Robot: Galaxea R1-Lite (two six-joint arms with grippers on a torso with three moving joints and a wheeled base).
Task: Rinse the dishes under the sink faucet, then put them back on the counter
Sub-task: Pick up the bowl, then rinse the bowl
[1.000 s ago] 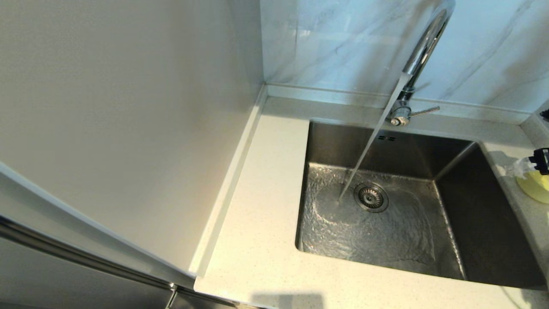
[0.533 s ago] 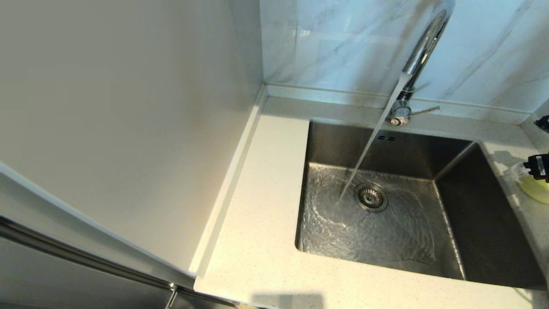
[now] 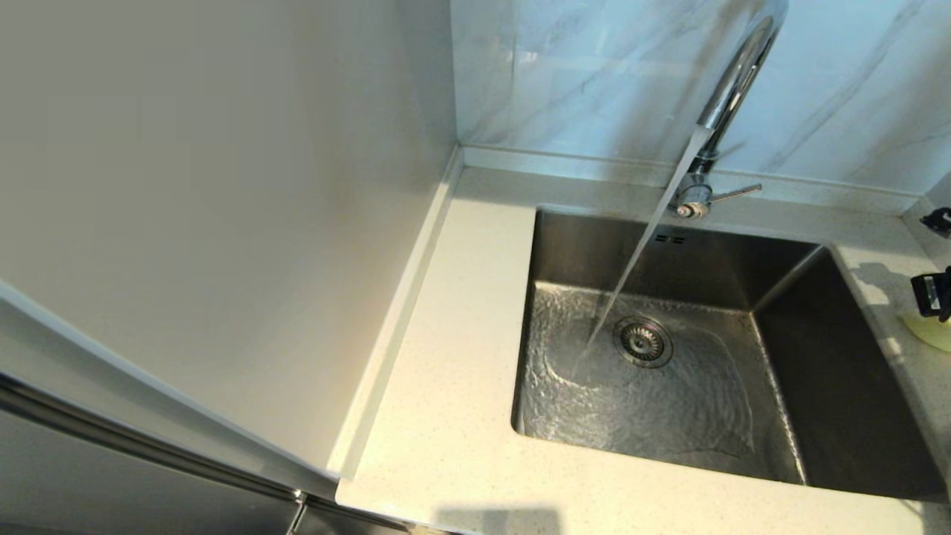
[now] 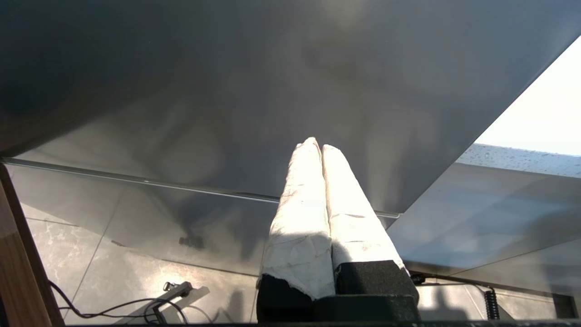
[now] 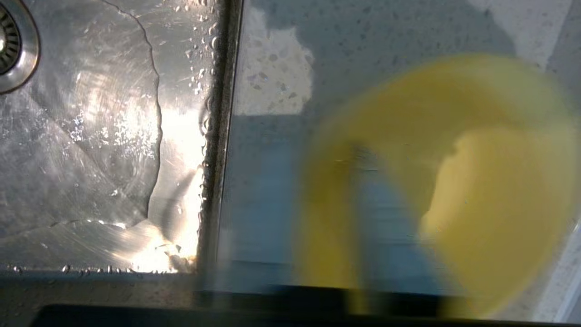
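Water runs from the chrome gooseneck faucet (image 3: 732, 82) in a slanted stream to the sink (image 3: 565, 245) floor beside the drain (image 3: 643, 342). At the far right edge, over the speckled counter (image 3: 446, 371), my right gripper (image 3: 935, 296) is closing on the small pale-yellow sponge (image 3: 930, 331). In the right wrist view the sponge (image 5: 499, 190) is over the counter beside the sink edge. My left gripper (image 4: 317, 145) is parked below counter level, shut and empty. The chopsticks and plate are out of view.
A plain grey panel (image 3: 223, 186) rises along the counter's left side, and marble tiles (image 3: 579, 74) stand behind the tap. A small dark object (image 3: 940, 219) sits at the far right by the wall. Cables lie on the floor (image 4: 136, 309) under the left arm.
My right gripper has sunk a little and moved in over the sponge, so less of it shows at the frame's edge. Water keeps running.
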